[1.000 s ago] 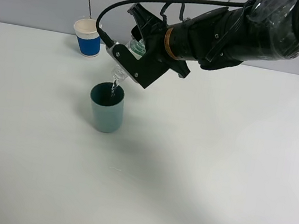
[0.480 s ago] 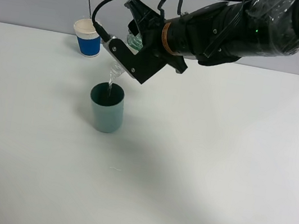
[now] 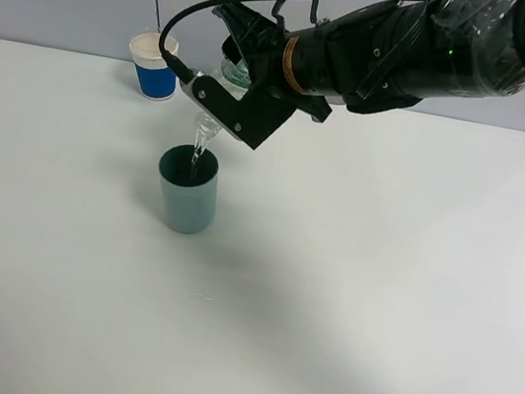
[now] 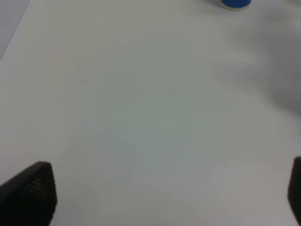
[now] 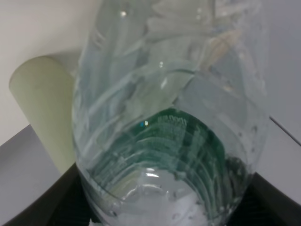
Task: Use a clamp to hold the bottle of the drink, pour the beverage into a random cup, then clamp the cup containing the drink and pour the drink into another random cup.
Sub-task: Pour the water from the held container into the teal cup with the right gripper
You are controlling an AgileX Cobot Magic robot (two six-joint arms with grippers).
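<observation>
While the right clamp [image 3: 228, 112] is pressing its fingers tightly on the bottle of the drink [image 3: 205, 129], the bottle is hanging tipped in the air over the white table [image 3: 346, 300]. Its long axis is sloping down from the arm's side, so the mouth is pointing downward. A thin stream of the beverage [image 3: 196, 155] is falling from it into the teal cup [image 3: 187, 203]. The mouth is standing right above the cup's opening, apart from the rim and not touching it. This relation is what matters most now, I think: if the neck drifts sideways, the stream could miss the opening.

In the right wrist view the clear body with its green label is filling almost the whole picture, and a pale cup [image 5: 44, 108] is showing beside it.

The blue-and-white cup [image 3: 154, 70] is standing upright further back on the table, toward the left side, well apart from the teal cup. The left clamp [image 4: 162, 195] is hanging over bare table with its fingers wide apart and holding nothing. Its own arm is not showing in the high view, so the right arm is clearly the nearer one to the teal cup. The pouring step is in progress; the second pour has not yet begun.
</observation>
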